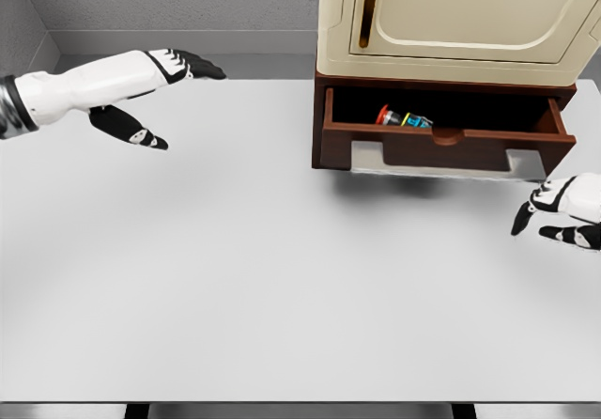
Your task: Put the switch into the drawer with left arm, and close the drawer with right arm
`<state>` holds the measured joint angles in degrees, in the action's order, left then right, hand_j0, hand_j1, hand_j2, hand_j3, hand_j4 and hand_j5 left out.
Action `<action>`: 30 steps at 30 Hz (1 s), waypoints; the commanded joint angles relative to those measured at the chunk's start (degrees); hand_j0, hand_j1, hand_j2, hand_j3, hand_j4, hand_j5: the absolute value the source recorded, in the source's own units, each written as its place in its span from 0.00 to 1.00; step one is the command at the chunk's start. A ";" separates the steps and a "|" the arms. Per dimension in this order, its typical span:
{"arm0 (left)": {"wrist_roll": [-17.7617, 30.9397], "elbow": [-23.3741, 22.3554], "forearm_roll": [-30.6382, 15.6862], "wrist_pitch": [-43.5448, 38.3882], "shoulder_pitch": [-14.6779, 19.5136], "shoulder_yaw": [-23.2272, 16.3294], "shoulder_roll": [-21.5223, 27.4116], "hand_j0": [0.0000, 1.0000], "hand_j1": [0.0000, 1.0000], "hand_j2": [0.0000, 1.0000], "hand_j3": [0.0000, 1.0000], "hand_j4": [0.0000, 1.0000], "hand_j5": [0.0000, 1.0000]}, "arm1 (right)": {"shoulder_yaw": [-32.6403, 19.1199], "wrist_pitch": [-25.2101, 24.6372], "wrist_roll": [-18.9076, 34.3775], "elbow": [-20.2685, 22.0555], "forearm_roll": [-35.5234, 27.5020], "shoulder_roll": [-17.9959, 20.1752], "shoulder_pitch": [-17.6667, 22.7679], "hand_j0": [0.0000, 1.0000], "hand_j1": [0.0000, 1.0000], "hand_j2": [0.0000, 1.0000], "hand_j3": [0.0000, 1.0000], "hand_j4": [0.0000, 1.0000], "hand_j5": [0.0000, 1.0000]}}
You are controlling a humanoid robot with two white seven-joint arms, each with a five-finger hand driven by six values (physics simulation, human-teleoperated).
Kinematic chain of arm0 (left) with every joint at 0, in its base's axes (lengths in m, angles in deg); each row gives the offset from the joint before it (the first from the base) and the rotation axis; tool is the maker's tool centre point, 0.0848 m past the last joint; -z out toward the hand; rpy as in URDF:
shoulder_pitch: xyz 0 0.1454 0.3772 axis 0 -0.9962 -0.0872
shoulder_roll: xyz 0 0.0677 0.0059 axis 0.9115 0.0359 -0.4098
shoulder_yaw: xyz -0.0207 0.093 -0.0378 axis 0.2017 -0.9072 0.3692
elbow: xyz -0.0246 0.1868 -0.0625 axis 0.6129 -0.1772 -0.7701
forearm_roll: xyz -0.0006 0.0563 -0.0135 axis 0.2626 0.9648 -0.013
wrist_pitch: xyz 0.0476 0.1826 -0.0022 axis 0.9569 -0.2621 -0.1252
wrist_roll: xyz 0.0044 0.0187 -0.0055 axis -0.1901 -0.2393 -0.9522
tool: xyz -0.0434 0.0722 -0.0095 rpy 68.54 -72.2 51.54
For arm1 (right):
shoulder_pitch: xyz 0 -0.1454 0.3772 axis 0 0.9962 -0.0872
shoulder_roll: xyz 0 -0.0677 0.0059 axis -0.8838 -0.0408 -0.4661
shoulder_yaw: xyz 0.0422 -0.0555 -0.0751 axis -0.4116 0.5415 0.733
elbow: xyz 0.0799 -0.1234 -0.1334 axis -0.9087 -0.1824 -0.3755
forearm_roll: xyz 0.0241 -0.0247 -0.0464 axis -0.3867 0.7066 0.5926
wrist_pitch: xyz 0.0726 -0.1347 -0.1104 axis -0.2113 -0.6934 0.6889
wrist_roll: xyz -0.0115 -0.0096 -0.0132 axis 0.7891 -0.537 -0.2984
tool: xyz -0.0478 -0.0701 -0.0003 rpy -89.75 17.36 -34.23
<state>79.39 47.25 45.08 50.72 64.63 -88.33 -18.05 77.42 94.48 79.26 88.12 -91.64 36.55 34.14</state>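
Switch point(402, 117) lay inside the open drawer point(441, 143), well apart from the left hand point(155, 95), which hovered empty, fingers spread; right hand point(563, 212) relaxed, empty.

A big white table point(282, 278) is filling most of the view. A cream cabinet point(460, 15) is standing at its far right side. Grey walls point(169, 1) are running behind and along the left. Soft light is falling evenly, making a faint shadow under the cabinet.
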 commanded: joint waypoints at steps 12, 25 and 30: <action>-0.03 2.05 -0.32 -0.15 -1.14 0.18 0.12 1.00 1.00 1.00 1.00 1.00 1.00 | 7.40 0.00 -0.71 0.17 -2.13 -0.53 -6.07 0.54 0.54 0.54 0.54 0.54 0.54; -0.03 2.05 -0.32 -0.15 -1.23 0.18 0.12 1.00 1.00 1.00 1.00 1.00 1.00 | 14.08 0.00 -0.71 -5.28 -1.78 -3.08 -13.89 0.55 0.55 0.55 0.55 0.55 0.55; -0.03 2.05 -0.32 -0.15 -1.23 0.18 0.21 1.00 1.00 1.00 1.00 1.00 1.00 | 16.54 0.00 -0.71 -7.21 0.42 -4.22 -15.56 0.55 0.55 0.55 0.55 0.55 0.55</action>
<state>79.38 49.29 45.16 50.73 63.40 -88.18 -17.88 92.84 94.44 78.62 82.01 -92.30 32.92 17.62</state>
